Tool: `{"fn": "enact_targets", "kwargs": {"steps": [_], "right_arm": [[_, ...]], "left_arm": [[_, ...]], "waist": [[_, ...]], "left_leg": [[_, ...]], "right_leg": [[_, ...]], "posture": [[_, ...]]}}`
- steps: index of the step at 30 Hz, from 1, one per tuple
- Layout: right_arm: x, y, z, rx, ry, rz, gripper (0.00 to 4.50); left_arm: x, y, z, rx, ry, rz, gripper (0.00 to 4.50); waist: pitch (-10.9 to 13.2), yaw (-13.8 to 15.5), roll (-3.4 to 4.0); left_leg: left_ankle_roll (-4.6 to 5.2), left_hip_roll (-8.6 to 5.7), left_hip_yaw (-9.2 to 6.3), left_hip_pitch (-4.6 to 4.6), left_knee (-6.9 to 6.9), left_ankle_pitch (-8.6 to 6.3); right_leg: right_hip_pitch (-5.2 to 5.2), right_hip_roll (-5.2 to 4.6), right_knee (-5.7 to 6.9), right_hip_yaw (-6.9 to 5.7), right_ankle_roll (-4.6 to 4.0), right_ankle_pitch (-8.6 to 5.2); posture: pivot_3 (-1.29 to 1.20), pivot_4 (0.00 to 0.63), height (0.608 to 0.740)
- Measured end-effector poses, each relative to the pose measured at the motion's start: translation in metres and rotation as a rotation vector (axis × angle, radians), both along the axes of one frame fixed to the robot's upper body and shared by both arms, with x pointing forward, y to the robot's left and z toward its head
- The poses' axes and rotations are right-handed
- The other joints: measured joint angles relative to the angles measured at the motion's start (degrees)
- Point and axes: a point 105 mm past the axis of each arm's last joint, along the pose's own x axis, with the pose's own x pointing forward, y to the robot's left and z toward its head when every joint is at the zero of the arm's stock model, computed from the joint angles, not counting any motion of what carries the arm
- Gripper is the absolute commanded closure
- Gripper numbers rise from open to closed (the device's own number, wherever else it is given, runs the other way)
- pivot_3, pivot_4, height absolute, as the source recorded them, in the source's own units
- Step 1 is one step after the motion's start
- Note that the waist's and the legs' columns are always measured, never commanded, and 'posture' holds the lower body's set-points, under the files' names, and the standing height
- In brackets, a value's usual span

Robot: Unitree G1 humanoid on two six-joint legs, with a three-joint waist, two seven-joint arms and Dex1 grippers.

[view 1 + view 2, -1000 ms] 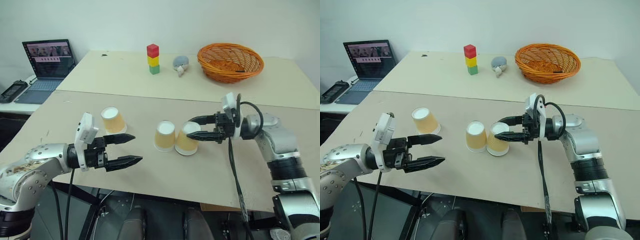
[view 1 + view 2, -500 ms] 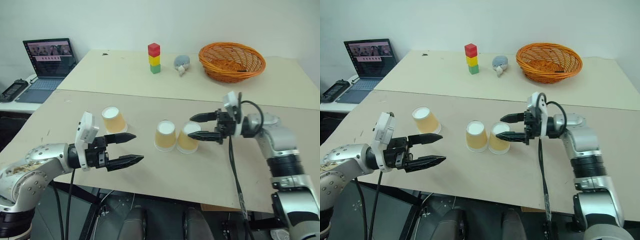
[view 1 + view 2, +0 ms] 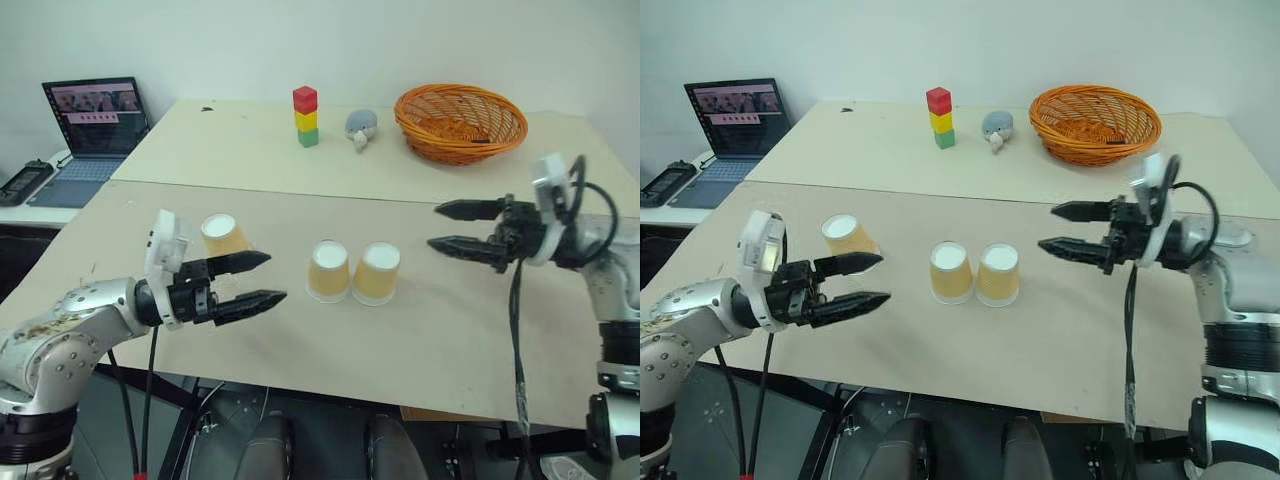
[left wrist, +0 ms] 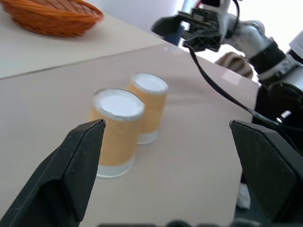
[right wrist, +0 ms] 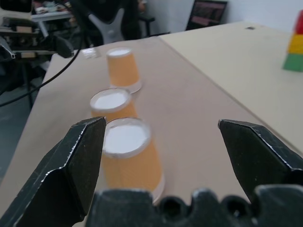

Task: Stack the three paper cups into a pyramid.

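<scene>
At the table's middle, two paper cups stand touching, upside down, axes vertical; the third cup stands left. My left gripper and right gripper gape empty.

The right gripper has let go of the right-hand cup. It has drawn back, leaving that cup well clear of its open fingertips.

Three cups, one basket, one block tower, one laptop, one grey toy.
</scene>
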Motion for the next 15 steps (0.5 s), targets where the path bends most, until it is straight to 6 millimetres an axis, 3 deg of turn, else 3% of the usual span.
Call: {"fn": "enact_targets", "kwargs": {"steps": [3, 6, 15], "right_arm": [[-0.017, -0.008, 0.003, -0.001, -0.011, -0.033, 0.09], [-0.04, 0.0, -0.015, -0.039, 0.044, 0.004, 0.09], [-0.053, 0.006, -0.021, -0.056, 0.05, -0.024, 0.09]], "left_arm": [[0.018, 0.018, 0.006, -0.087, -0.025, 0.236, 0.0], [0.036, 0.033, 0.002, -0.165, -0.012, 0.464, 0.0], [0.058, 0.046, -0.018, -0.171, 0.036, 0.637, 0.0]], "waist": [[-0.01, 0.44, -0.03], [0.0, 0.74, -0.07], [0.03, 0.84, -0.13]], "left_leg": [[0.0, -0.01, -0.07, 0.07, 0.0, 0.0], [0.01, -0.04, -0.09, 0.19, 0.01, 0.0], [0.0, -0.02, -0.08, 0.29, 0.01, 0.0]], "right_leg": [[0.18, -0.06, -0.03, -0.04, 0.01, 0.01], [0.39, -0.05, -0.1, -0.06, 0.02, 0.01], [0.47, 0.15, -0.12, -0.1, 0.03, 0.01]], "posture": [[0.0, 0.15, 0.629], [0.0, 0.15, 0.629], [0.0, 0.15, 0.629]]}}
